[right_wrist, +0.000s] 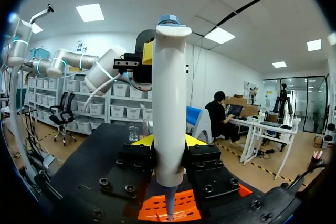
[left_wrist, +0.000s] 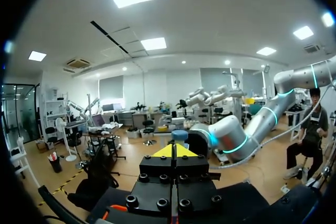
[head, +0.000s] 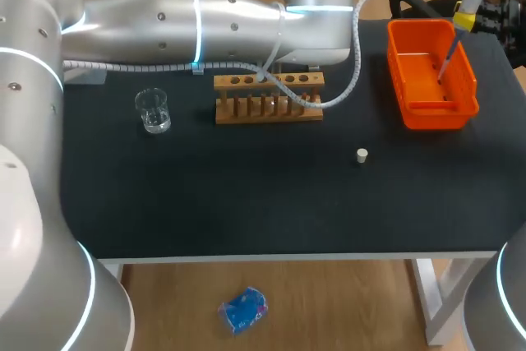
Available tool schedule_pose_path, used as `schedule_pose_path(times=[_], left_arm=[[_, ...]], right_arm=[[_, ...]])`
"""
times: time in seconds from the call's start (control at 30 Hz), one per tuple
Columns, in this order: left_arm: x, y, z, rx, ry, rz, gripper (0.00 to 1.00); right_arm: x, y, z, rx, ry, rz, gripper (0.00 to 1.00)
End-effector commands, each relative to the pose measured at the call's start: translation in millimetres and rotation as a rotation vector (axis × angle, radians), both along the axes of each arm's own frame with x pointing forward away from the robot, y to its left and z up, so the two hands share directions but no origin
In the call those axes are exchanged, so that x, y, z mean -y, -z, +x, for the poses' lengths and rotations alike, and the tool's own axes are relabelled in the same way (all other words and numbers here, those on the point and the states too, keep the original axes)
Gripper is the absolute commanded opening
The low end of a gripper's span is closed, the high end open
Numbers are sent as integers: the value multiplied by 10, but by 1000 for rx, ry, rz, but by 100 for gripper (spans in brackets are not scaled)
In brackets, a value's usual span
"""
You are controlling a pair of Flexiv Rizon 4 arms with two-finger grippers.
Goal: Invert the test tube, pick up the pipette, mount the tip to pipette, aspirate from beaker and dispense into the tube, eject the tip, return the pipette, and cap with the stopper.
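**Item under handling.** The pipette [right_wrist: 169, 103] is held near upright above the orange bin [head: 433, 114] at the far right of the table [head: 246, 195]. Its disposable tip [head: 445, 62] is mounted and points down into the bin.

**Handling assessment.** The pipette looks like a light, rigid plastic tool with a smooth, rounded barrel, so it could rotate or slide under a loose grip. The thick middle of the barrel looks like the soundest place to hold it, leaving the head free. The tip is thin and held by friction only, so it should not be knocked against the bin wall.

**Right gripper [right_wrist: 168, 145].** The jaws are clamped on the barrel from two sides. They stand apart by the barrel's width, gripping low on the body.

**Left gripper [left_wrist: 174, 153].** The jaws are together with their yellow tips meeting, and nothing is between them. A blue knob, judged to be the pipette's plunger head [left_wrist: 179, 136], sits just ahead of them. Contact cannot be confirmed.

**Stage, as judged.** Tip ejection over the bin appears to be the step in hand.

**Other items.**
- The beaker [head: 154, 111] stands at the table's left.
- The wooden tube rack [head: 269, 108] is at centre.
- The white stopper [head: 362, 154] lies alone, nearer the front.
- A cable crosses the rack, so the test tube cannot be made out.
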State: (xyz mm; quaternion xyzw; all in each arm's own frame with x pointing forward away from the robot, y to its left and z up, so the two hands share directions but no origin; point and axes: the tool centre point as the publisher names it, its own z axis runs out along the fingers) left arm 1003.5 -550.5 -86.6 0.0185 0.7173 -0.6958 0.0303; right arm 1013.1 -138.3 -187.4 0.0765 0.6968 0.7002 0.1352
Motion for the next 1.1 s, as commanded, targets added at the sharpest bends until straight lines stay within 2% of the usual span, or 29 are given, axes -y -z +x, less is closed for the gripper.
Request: schedule_pose_path(times=[0.03,0.63,1.1], left_arm=[[39,60,-15,1,0,-7,0],[46,226,-30,-15,-21,29,0],[29,339,-11,-36,-28,31,0]], right_arm=[[8,-14,19,1,-5,0,0],[8,-14,19,1,-5,0,0],[8,-14,19,1,-5,0,0]])
